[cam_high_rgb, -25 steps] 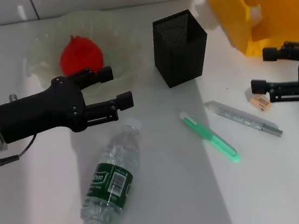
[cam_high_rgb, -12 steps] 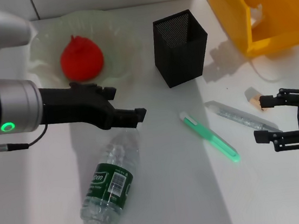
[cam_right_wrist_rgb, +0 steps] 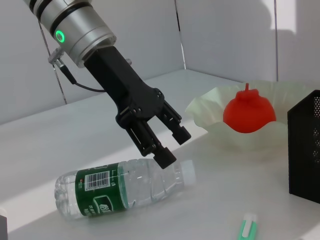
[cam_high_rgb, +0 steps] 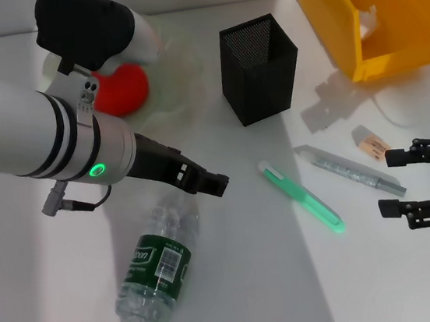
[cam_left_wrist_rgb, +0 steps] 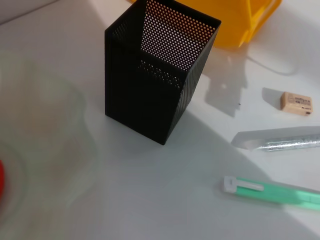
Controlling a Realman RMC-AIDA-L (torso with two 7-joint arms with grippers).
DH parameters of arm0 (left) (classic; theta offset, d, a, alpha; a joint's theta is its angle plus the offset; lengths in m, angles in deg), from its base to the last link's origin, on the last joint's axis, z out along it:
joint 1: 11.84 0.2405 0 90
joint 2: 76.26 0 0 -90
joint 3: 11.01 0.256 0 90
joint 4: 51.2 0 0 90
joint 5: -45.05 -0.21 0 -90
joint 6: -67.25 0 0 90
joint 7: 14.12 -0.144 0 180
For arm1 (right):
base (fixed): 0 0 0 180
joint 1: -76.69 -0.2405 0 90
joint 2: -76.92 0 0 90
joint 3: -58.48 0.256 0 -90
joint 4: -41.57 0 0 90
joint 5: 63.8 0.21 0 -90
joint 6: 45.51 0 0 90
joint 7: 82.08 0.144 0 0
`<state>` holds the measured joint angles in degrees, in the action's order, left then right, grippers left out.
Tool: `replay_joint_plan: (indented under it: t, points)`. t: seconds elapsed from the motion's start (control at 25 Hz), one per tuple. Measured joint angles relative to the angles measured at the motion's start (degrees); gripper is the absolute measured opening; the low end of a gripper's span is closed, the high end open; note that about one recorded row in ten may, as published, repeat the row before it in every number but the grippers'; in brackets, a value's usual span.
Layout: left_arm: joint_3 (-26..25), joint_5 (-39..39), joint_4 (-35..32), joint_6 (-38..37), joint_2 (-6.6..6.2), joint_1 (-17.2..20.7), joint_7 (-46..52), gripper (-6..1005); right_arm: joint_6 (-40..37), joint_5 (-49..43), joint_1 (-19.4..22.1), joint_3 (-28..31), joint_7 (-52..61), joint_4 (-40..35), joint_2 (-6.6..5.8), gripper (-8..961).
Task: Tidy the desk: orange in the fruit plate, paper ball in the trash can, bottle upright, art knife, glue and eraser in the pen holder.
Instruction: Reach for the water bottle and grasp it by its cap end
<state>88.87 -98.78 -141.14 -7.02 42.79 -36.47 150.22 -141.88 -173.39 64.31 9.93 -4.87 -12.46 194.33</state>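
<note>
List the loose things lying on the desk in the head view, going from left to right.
bottle → green art knife → clear glue stick → eraser

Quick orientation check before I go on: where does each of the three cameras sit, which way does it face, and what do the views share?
Head view: high on the robot, looking down on the desk; shows left gripper over the lying bottle and right gripper near the eraser.
Left wrist view: on the left arm, facing the pen holder; none of the robot shows.
Right wrist view: low on the right arm, facing across the desk at the left gripper and orange.
Shared: all three show the pen holder.
</note>
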Motion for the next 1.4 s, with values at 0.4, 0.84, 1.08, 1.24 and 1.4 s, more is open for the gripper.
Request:
replay_joint_plan:
  t: [0.4,0.84,1.08,1.24,1.4]
  points:
    - [0.6,-2.6,6.1,3.4,0.13,-2.4,0.3,874,0.4,-0.4,0.2,0.1,0.0,0.4,0.22,817]
    - [1.1,-3.0,14.6,5.6,0.13,-6.0,0.4,875,0.4,-1.0,-0.4,0.1,0.5,0.4,0.36,817]
    - [2.6,-2.9,15.6,6.4,0.12,-6.8,0.2,875,0.4,-1.0,-0.5,0.5,0.9,0.4,0.32,817]
    - [3.0,-2.9,17.0,5.9,0.12,-8.0,0.0,774,0.4,-1.1,-0.5,0.7,1.3,0.4,0.23,817]
    - [4.8,-3.2,17.3,5.3,0.13,-8.8,-0.2,662,0.4,-1.2,-0.5,0.7,1.6,0.4,0.17,817]
